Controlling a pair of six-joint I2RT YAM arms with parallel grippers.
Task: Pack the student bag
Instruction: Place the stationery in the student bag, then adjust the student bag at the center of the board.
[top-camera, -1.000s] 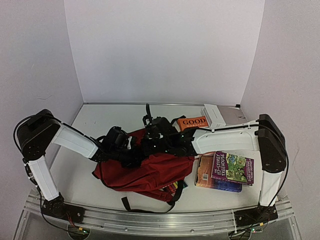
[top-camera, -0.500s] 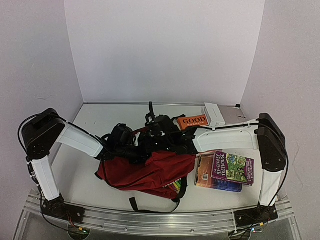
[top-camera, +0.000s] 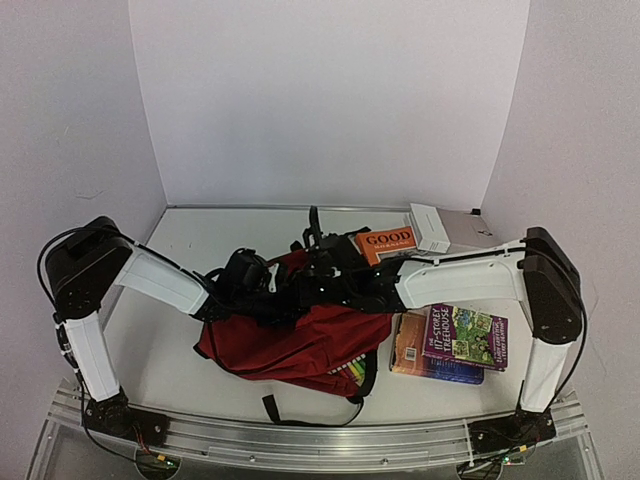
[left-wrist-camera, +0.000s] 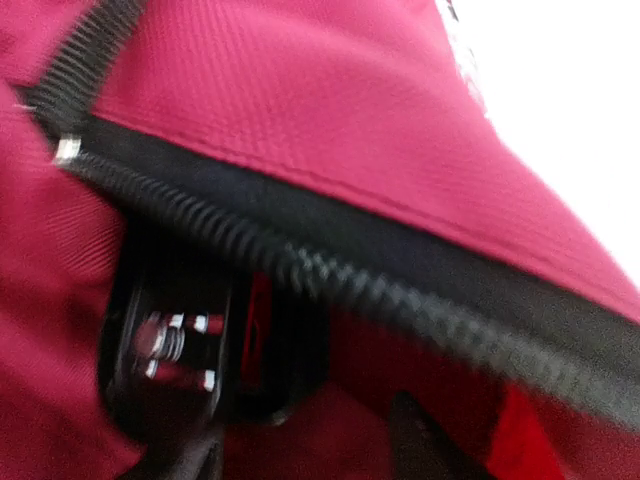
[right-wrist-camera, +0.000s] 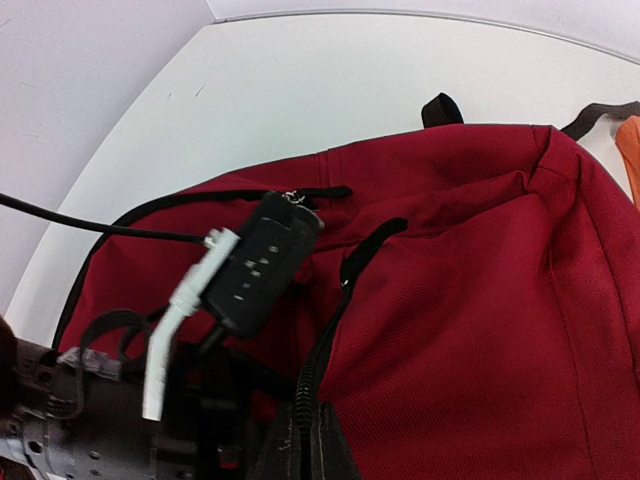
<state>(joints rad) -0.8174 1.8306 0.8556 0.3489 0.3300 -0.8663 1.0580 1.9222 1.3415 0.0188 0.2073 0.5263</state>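
Underneath, a white table (top-camera: 190, 240) carries everything.

- Student bag (top-camera: 300, 345): dark red fabric, black straps, slumped mid-table between the two arms.
- Left arm (top-camera: 160, 283): reaches in from the bag's left.
- Right arm (top-camera: 460, 280): reaches in from the bag's right.
- Stack of books (top-camera: 450, 345): flat, just beside the bag's right edge, with a Treehouse paperback on top.
- Orange book (top-camera: 385, 243): marked "GOOD", behind the bag's right end.
- White box (top-camera: 430, 228): behind the bag, just beyond the orange book.
- Right gripper (right-wrist-camera: 300, 450): clamped on the bag's zippered edge.
- Left gripper (top-camera: 268, 295): at the bag's top opening; its jaws are open; I cannot tell exactly how far, or whether they are moving.
- Black zipper (left-wrist-camera: 330, 280): parted, with red cloth on both sides.
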